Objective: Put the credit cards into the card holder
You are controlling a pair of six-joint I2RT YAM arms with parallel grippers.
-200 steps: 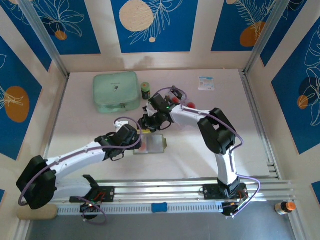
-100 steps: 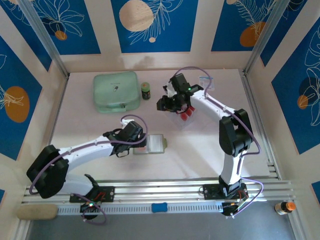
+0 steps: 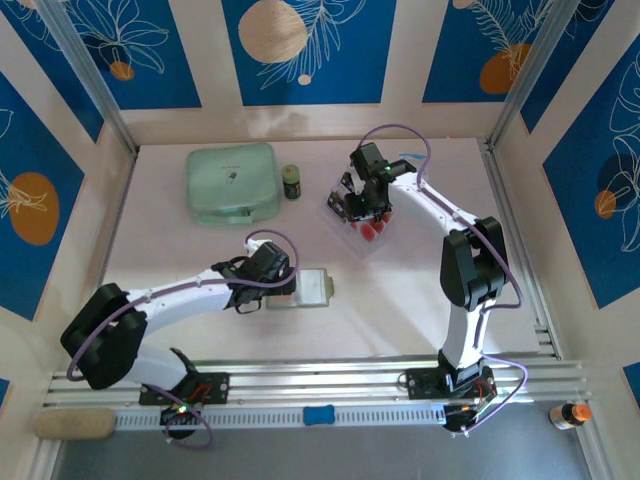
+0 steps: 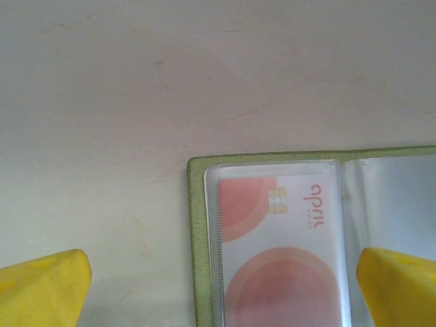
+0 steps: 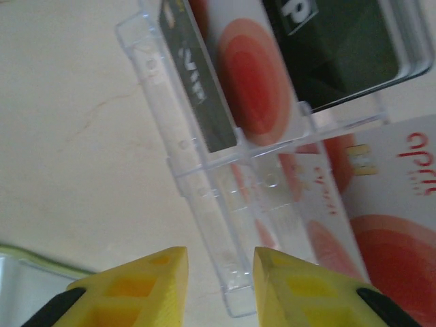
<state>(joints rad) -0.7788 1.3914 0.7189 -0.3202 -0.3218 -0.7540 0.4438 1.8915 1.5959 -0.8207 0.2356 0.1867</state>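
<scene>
Left gripper (image 3: 280, 282) is released, jaws flung wide, parked at the 9 o'clock edge of the open card holder (image 3: 310, 288) near the middle of the table (image 3: 180, 240). Its wrist camera shows a sleeved card (image 4: 279, 259) already tucked into the holder's left pocket. The yellow fingertips (image 4: 42, 286) straddle that page without touching it.

Up at 1 o'clock from the holder, the right gripper (image 5: 219, 286) hangs over the clear tray (image 5: 204, 204). The remaining credit cards (image 5: 248, 82) wait there on edge in a slot. Its fingers stand close together with a slim gap, lined up on the tray's end wall rather than on a card. Whether they touch the plastic, I cannot tell.

Here is the danger. If those jaws clamp where they are, they likely catch tray, not card. That light tray could then lift or skid and tip its cards onto the table. Packed cards may also come up in pairs.

Down at the holder, nothing pins it. A card pushed at the sleeve mouth could shove the holder sideways or flip a page shut.
</scene>
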